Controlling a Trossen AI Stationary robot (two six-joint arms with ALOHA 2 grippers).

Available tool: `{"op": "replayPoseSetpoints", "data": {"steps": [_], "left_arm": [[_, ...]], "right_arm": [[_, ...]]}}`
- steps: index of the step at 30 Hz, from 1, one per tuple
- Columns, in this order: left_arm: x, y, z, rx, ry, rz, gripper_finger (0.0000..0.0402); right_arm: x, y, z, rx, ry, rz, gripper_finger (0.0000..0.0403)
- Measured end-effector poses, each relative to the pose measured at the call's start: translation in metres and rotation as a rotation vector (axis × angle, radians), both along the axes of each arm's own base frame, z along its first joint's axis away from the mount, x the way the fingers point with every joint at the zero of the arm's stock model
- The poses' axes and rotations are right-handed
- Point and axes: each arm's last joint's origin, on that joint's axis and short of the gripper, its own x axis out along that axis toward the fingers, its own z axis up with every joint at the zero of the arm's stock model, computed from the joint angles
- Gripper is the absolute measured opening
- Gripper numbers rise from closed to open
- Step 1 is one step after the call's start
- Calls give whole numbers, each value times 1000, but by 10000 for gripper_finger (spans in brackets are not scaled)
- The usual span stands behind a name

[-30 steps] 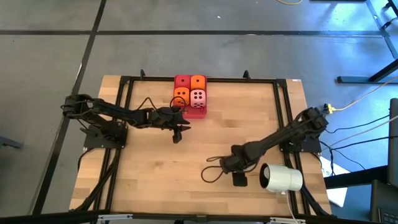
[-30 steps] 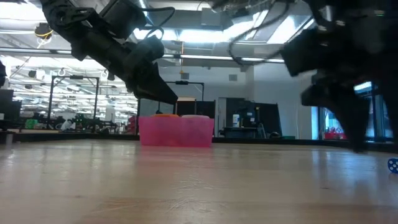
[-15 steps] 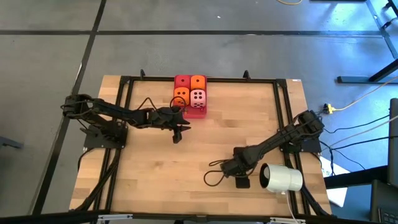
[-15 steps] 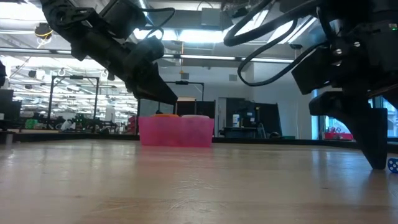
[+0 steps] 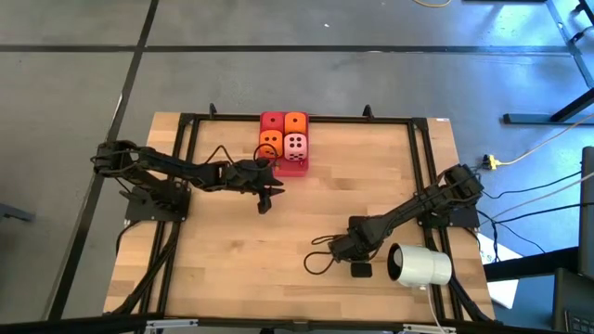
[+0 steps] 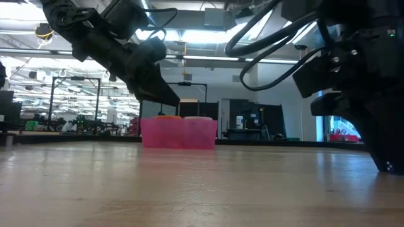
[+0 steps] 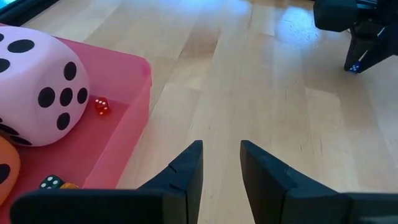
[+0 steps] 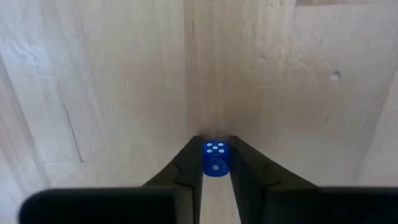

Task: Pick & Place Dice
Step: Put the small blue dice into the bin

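Four big soft dice sit in a pink tray [image 5: 293, 168] at the table's far edge: red [image 5: 272, 122], orange [image 5: 296, 122], orange [image 5: 270, 144], pale pink [image 5: 295, 144]. The left wrist view shows the pale pink die [image 7: 34, 93] resting on the tray floor, with a tiny red die [image 7: 102, 106] beside it. My left gripper [image 5: 265, 201] hangs open just near of the tray, touching nothing. My right gripper [image 5: 359, 270] points down at the table's near right part, shut on a small blue die [image 8: 215, 158]. My right gripper pinches the small blue die's two opposite side faces [image 8: 205, 159] between its two fingers. It comes from above, pointing down. The die's top face with its white pips shows between the fingertips. The fingertips [image 6: 386, 165] reach table level; whether the die is lifted, I cannot tell.
A white cylinder [image 5: 419, 266] lies on its side close to my right gripper, toward the table's right near corner. A black cable loop [image 5: 320, 263] lies left of that gripper. Black frame rails run along the table's edges. Bare wood [image 5: 232, 260] lies between the arms.
My right gripper has moved a little toward the table's near edge and come down over the small blue die. In the low view the die showed beside the fingers before and is now partly visible between their tips. My left arm has kept still.
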Motion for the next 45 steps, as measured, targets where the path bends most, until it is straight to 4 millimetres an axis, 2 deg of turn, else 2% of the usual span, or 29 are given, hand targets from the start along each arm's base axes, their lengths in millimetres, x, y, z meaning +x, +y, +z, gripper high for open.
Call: {"op": "replayPoseSetpoints", "data": {"steps": [4, 9, 13, 18, 23, 26, 31, 35, 40, 45], "left_arm": [[0, -1, 0, -6, -1, -9, 100], [0, -1, 0, -6, -1, -11, 100], [0, -1, 0, -5, 0, -11, 100], [0, -2, 0, -12, -3, -11, 100], [-1, -3, 2, -79, -21, -37, 101], [-5, -3, 9, -61, -26, -39, 97], [-23, -3, 15, -19, 79, 20, 84], [-35, -2, 16, 20, 158, 109, 74], [-37, -1, 17, 17, 160, 157, 66], [-38, -1, 16, 28, 176, 149, 61]], "right_arm": [[0, 0, 0, -6, -5, 10, 53], [6, -2, 3, -42, -39, 51, 77], [27, -3, 16, -102, -213, 168, 67], [60, -12, 43, -315, -458, 367, 50], [87, -51, 67, -651, -535, 303, 60], [98, -83, 73, -741, -535, 235, 66], [114, -140, 71, -629, -570, 110, 65], [124, -176, 60, -598, -583, 75, 64], [130, -200, 40, -557, -564, 37, 73], [128, -214, 34, -541, -544, -32, 97]]}}
